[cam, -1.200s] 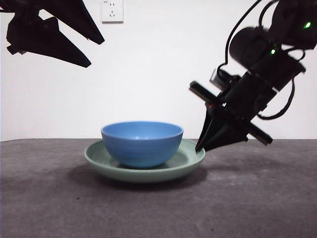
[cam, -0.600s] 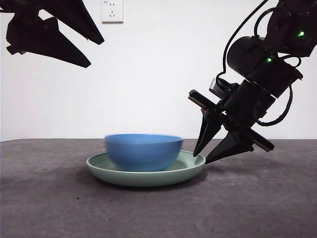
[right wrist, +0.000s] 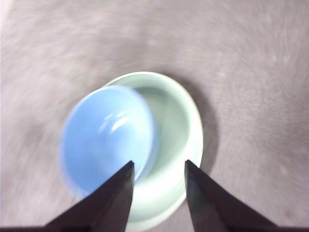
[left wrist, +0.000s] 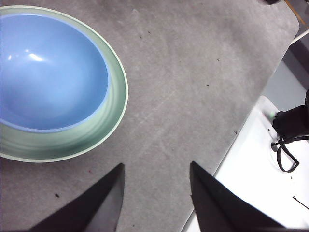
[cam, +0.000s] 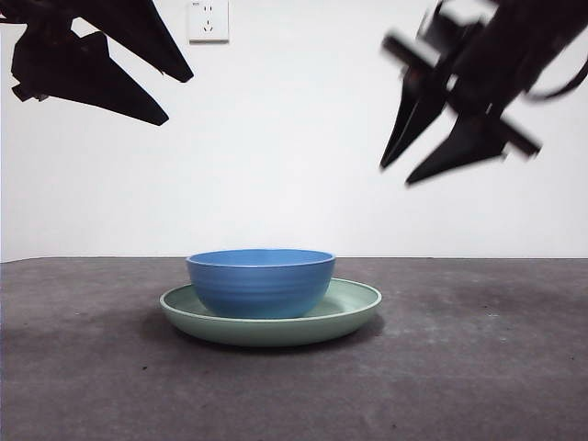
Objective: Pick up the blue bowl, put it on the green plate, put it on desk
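Note:
The blue bowl (cam: 261, 283) sits upright in the green plate (cam: 356, 307), which lies flat on the desk (cam: 478, 367) at mid-table. High above and to the right of the plate, my right gripper (cam: 397, 175) is blurred, open and empty. Its wrist view looks down on the bowl (right wrist: 108, 137) and plate (right wrist: 179, 126) past the parted jaws of the right gripper (right wrist: 158, 163). My left gripper (cam: 177, 96) hangs at the upper left, open and empty. The left wrist view shows the bowl (left wrist: 48, 72) on the plate (left wrist: 117, 108) beyond the left gripper (left wrist: 156, 165).
A wall socket (cam: 208, 20) is on the white wall behind. In the left wrist view the desk's edge borders a white surface (left wrist: 251, 179) with a black cable (left wrist: 286, 155) and a dark device.
My right gripper opened off the plate's right rim and rose quickly up and away. The plate settled flat on the desk and the bowl shifted slightly within it. The left arm stayed still.

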### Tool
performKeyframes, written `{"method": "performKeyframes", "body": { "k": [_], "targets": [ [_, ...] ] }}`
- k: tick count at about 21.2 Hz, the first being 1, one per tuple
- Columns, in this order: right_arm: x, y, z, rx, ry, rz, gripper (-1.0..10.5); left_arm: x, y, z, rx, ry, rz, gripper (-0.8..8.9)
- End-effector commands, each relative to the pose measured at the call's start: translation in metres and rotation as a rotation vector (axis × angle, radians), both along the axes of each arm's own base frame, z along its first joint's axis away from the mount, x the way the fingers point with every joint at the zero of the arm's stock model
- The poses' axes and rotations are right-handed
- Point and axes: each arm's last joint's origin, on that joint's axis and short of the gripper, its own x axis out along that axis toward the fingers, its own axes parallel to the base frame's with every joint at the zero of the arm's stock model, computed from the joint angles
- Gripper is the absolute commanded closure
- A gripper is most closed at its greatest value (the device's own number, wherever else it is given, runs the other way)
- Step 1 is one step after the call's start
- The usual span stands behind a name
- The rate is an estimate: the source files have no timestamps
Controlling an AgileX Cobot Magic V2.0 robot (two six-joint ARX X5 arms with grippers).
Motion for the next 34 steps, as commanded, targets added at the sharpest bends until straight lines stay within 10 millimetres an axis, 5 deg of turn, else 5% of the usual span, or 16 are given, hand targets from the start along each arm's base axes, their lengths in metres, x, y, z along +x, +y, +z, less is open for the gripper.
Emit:
{"method": "performKeyframes", "body": {
  "k": [1,6,12,28,31,33,34],
  "targets": [
    [-0.024,-0.004,0.026,-0.054,-0.105,0.101,7.8,0.000,-0.002,0.003,-0.010,-0.009,-0.011,5.96],
    [-0.075,-0.016,0.048,-0.127,-0.121,0.213,7.8,0.000,-0.002,0.003,-0.010,-0.009,-0.011,5.96],
    [-0.108,-0.018,0.053,-0.187,-0.106,0.341,7.8,0.000,-0.002,0.003,-0.009,-0.007,-0.011,5.96],
    [-0.113,-0.012,0.054,-0.189,-0.135,0.400,7.8,0.000,-0.002,0.003,-0.009,-0.006,-0.011,5.99],
    [-0.113,-0.012,0.054,-0.189,-0.134,0.400,7.9,0.000,-0.002,0.003,-0.009,-0.007,-0.011,6.85],
    [-0.113,-0.012,0.053,-0.190,-0.130,0.400,9.1,0.000,-0.002,0.003,-0.008,-0.010,-0.013,8.15],
    [-0.113,-0.012,0.053,-0.192,-0.130,0.401,9.4,0.000,-0.002,0.003,-0.008,-0.010,-0.013,8.04]
  ]
}}
